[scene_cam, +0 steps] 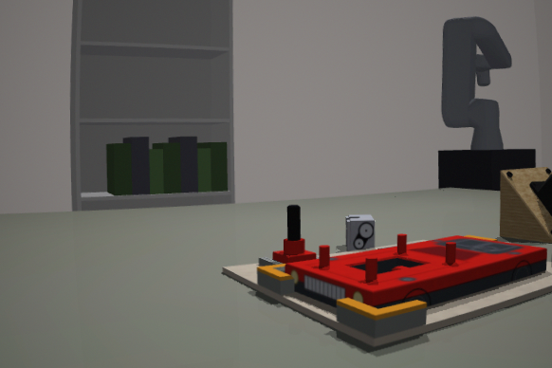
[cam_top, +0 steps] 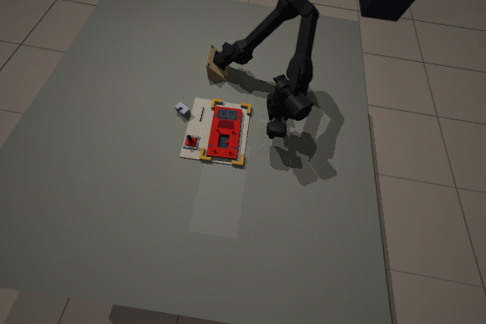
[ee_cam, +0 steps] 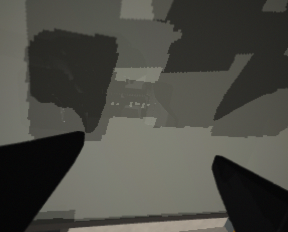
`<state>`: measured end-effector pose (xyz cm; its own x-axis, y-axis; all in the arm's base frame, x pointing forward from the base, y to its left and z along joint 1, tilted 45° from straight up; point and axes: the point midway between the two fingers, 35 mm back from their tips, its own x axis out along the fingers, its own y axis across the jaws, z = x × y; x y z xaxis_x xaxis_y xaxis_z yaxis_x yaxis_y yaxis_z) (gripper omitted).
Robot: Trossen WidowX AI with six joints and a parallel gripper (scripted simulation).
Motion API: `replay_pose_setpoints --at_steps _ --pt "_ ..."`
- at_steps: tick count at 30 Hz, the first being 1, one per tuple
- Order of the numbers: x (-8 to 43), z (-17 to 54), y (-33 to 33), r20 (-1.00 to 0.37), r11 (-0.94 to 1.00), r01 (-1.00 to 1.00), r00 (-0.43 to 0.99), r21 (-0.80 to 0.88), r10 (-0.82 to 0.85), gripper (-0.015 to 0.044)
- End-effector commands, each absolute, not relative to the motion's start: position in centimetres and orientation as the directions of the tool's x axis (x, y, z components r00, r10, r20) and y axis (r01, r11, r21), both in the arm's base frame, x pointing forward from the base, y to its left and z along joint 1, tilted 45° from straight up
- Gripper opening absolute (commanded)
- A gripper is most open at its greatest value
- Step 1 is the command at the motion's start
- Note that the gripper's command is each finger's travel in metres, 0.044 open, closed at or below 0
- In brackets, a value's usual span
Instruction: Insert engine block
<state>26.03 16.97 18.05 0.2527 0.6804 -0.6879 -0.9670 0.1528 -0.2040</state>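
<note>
The grey engine block (cam_top: 182, 108) (scene_cam: 361, 233) stands on the table just off the board's left edge, with two round pulleys drawn on one face; its slot side is not clear. The red car body (cam_top: 213, 141) (scene_cam: 441, 277) lies flat on the board, and its dark opening (cam_top: 222, 136) (scene_cam: 379, 266) is empty except for a small red rib (cam_top: 227, 142) at one side. My gripper (cam_top: 272, 115) (ee_cam: 148, 149) is open and empty, above the table to the right of the car body, away from the block. It is out of sight in the exterior view.
The pale board (cam_top: 195, 127) (scene_cam: 237, 271) (ee_cam: 150, 226) carries yellow-topped corner brackets (cam_top: 205, 157) (scene_cam: 379, 317) around the car. A red part with an upright black stick (cam_top: 189, 139) (scene_cam: 294, 225) and a thin dark strip (cam_top: 202, 114) are on its left. Red posts rise around the opening. A wooden wedge (cam_top: 217, 74) (scene_cam: 514, 215) holds the arm's base.
</note>
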Motion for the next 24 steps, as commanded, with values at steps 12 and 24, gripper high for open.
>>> replay_pose_setpoints --at_steps 12,24 --pt "30.1 13.3 9.8 -0.799 0.510 -0.851 0.215 0.129 0.562 0.0440" --pt "31.4 9.7 3.6 -0.841 0.724 -0.592 0.140 0.353 0.523 0.0440"
